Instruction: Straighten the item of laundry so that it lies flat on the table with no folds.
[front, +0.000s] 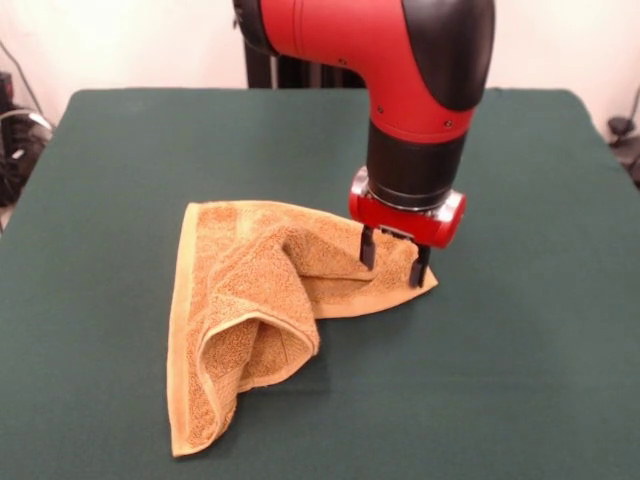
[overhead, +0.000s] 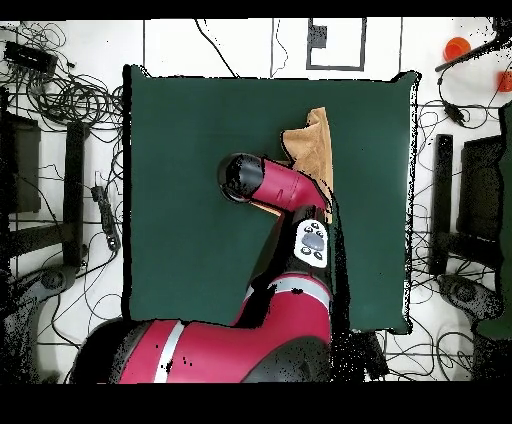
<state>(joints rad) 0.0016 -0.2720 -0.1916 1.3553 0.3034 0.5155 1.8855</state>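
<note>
Two spread jaws (front: 394, 259) over crumpled towel (front: 250, 310) corner.

No text, label, brand, number or sign can be read in either view. My arm (overhead: 312, 240) carries a pale panel with small dark buttons in the overhead view, but no characters on it can be made out. The towel (front: 255, 300) shows no legible marking, and the tabletop (front: 520, 350) bears no lettering.
</note>
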